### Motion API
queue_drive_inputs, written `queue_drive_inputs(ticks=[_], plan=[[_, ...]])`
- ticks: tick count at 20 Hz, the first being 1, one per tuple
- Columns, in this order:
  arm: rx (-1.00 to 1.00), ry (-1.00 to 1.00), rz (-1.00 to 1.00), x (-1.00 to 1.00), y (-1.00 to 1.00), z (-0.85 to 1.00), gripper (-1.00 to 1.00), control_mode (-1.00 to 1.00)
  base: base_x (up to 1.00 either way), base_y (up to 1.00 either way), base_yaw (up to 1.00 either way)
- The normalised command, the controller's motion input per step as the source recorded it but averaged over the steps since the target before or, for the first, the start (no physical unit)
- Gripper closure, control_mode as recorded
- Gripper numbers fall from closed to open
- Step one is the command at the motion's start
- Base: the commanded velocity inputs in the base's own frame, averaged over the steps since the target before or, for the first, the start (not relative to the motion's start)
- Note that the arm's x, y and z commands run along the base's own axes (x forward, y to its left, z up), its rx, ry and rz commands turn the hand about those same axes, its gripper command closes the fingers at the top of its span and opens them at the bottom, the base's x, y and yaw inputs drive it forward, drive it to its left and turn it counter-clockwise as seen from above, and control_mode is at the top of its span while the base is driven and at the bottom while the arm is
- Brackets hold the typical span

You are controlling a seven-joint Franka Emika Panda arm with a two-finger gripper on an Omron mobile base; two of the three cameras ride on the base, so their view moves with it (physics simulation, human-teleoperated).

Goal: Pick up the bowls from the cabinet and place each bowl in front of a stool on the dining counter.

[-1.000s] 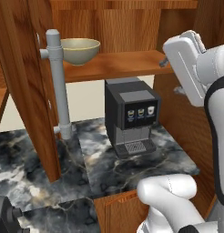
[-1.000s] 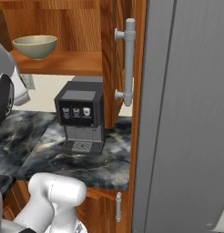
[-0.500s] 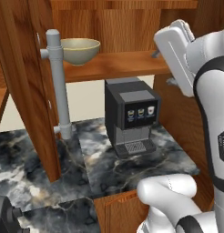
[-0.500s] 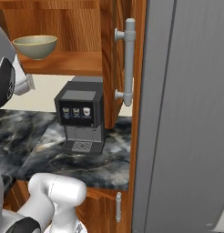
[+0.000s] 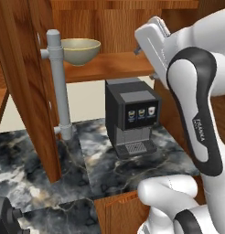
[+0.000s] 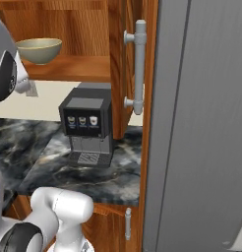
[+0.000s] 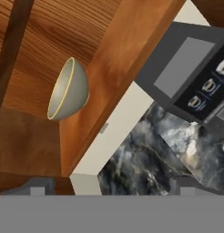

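An olive-beige bowl (image 5: 80, 50) with a pale rim stands upright on the wooden shelf (image 5: 114, 66) of the open cabinet (image 5: 109, 18). The right base view has the same bowl (image 6: 39, 49) at the shelf's left end. My gripper (image 7: 113, 187) is open, its fingertips (image 7: 38, 187) wide apart with nothing between them. Its white hand (image 5: 153, 43) hangs at the right end of the shelf, a good way right of the bowl. In the hand view the bowl (image 7: 68, 88) lies up and to the left. The stool and the dining counter are out of view.
A black coffee machine (image 5: 132, 116) stands on the marbled worktop (image 5: 109, 169) under the shelf. The left cabinet door (image 5: 23, 91) stands open with a grey bar handle (image 5: 57, 82). The right door carries another handle (image 6: 139, 66). A tall grey panel (image 6: 201, 123) closes the right side.
The hand has swung left along the shelf front toward the bowl and slightly up. The jaws stayed open. The bowl and the base have not moved.
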Motion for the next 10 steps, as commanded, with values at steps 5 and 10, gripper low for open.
queue_drive_inputs(ticks=[5,10], plan=[[0.01,-0.02,0.00,0.68,0.16,-0.19,-1.00,-1.00,0.00,0.00,0.00],[0.03,0.00,0.00,0.73,0.05,-0.20,-1.00,-1.00,0.00,0.00,0.00]])
